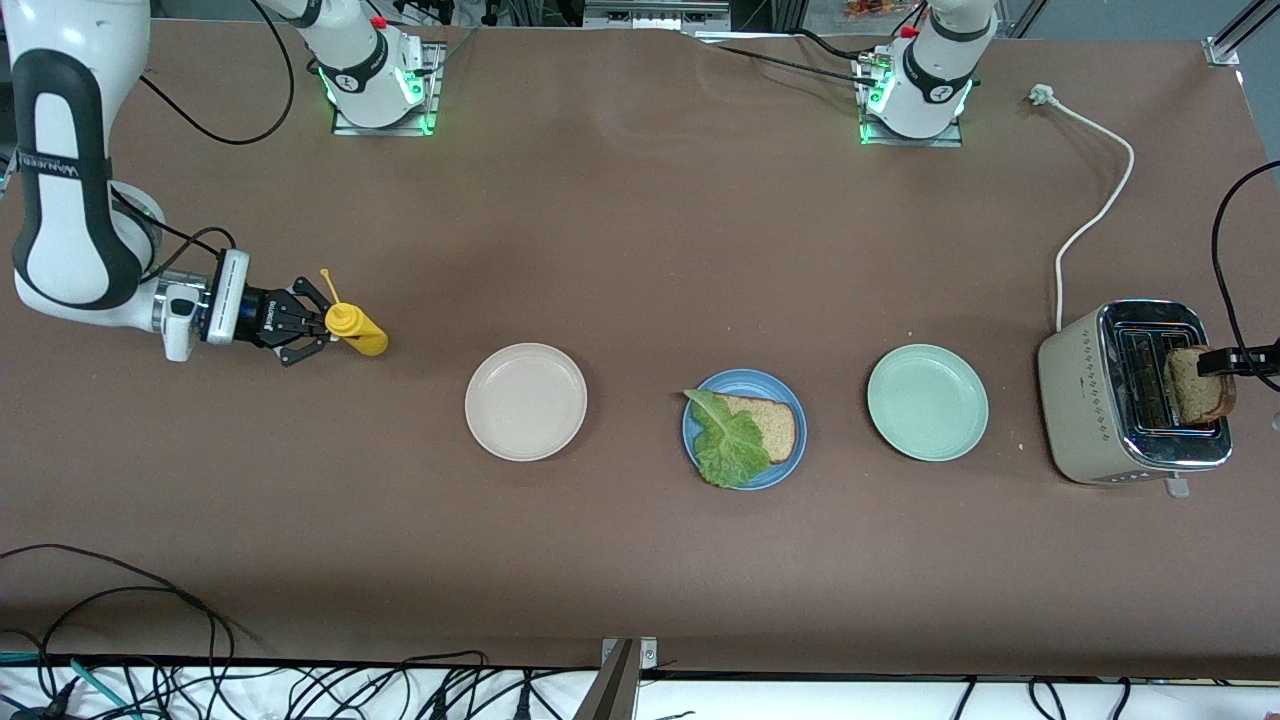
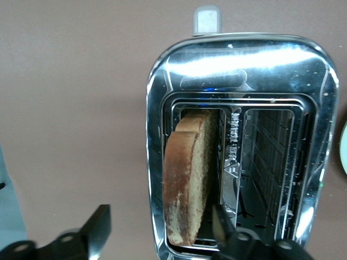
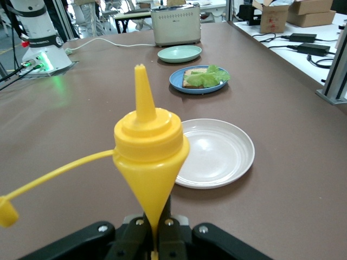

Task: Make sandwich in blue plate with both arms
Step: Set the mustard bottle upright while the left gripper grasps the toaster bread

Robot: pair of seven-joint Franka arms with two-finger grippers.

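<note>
The blue plate (image 1: 750,380) sits mid-table and holds one brown bread slice (image 1: 775,425) with a green lettuce leaf (image 1: 730,445) lying across it. A second bread slice (image 1: 1200,385) stands upright in a slot of the toaster (image 1: 1100,400). My left gripper (image 1: 1212,364) hangs over that slot, open. In the left wrist view the left gripper (image 2: 161,227) has one finger outside the toaster wall and one in the slot, with the slice (image 2: 187,179) between them, untouched. My right gripper (image 1: 318,332) is shut on a yellow squeeze bottle (image 1: 358,332), seen as the bottle (image 3: 152,151) in its wrist view.
A cream-white plate (image 1: 526,401) lies beside the blue plate toward the right arm's end, and a mint-green plate (image 1: 927,402) toward the left arm's end. The toaster's white cord (image 1: 1095,215) runs toward the left arm's base. The bottle's cap (image 1: 325,272) dangles on its tether.
</note>
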